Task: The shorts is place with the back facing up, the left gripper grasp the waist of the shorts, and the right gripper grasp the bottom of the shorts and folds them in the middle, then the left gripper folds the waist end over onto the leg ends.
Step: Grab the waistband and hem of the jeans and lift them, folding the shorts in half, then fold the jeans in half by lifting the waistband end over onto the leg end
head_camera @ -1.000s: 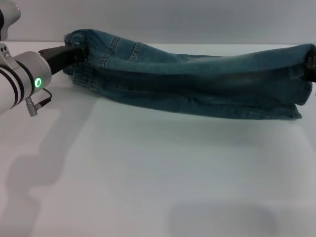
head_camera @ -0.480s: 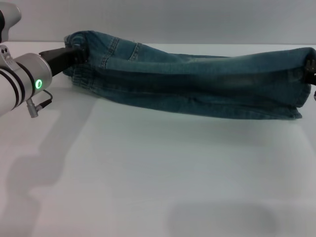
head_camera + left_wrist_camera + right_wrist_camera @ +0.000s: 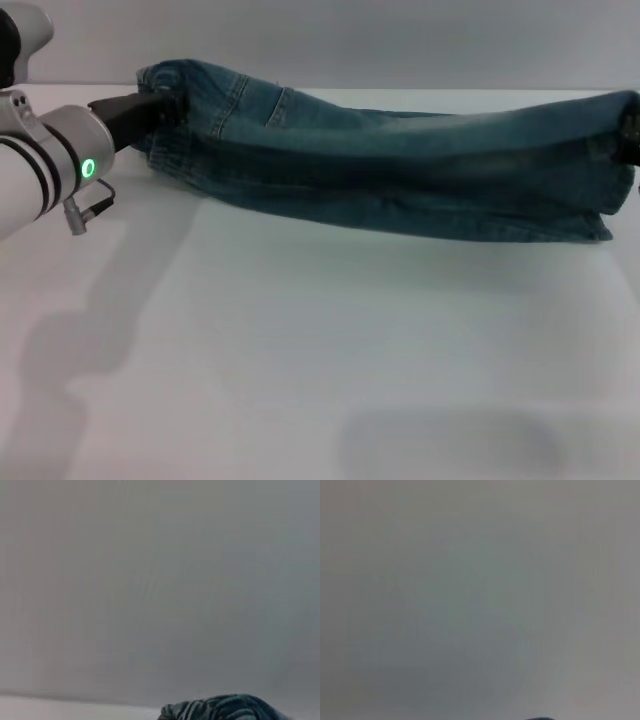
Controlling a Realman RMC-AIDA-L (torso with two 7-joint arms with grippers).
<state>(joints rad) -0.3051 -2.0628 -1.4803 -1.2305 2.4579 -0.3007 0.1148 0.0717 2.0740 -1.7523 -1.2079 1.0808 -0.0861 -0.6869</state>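
Note:
Blue denim shorts (image 3: 400, 170) hang folded lengthwise, stretched sideways above the white table (image 3: 320, 350). A back pocket faces up near the waist. My left gripper (image 3: 165, 106) is at the far left, shut on the bunched waist end. The leg ends reach the head view's right edge, where only a dark sliver of my right gripper (image 3: 633, 150) shows, holding the hem up. A bit of denim (image 3: 225, 707) shows in the left wrist view. The right wrist view shows nothing of the shorts that I can make out.
A shadow lies on the table under the shorts. The white table stretches toward me below the cloth. A pale wall stands behind.
My left arm and the waist end have shifted slightly right. The right gripper has slid further past the right edge of the head view.

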